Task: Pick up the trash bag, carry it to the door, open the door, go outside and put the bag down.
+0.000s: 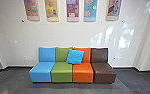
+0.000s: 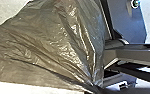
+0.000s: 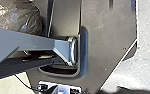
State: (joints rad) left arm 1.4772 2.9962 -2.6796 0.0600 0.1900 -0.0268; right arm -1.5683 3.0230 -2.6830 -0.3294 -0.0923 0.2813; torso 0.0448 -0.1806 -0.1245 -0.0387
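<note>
Lower centre of head view, sofa (image 1: 62,72). Left pincer (image 2: 93,89) pinches bag (image 2: 48,42) by its neck; right pincer, can't tell. Likely carry step; needs firm grip, sofa clearance.

Cushion (image 1: 75,57) on sofa (image 1: 40,71), floor (image 1: 58,89) beneath, wall (image 1: 66,35) behind, panels (image 1: 72,11) above on wall

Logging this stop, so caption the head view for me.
Blue, green, orange and brown seats in a row, a bright blue cushion leaning on the middle backs.
</note>
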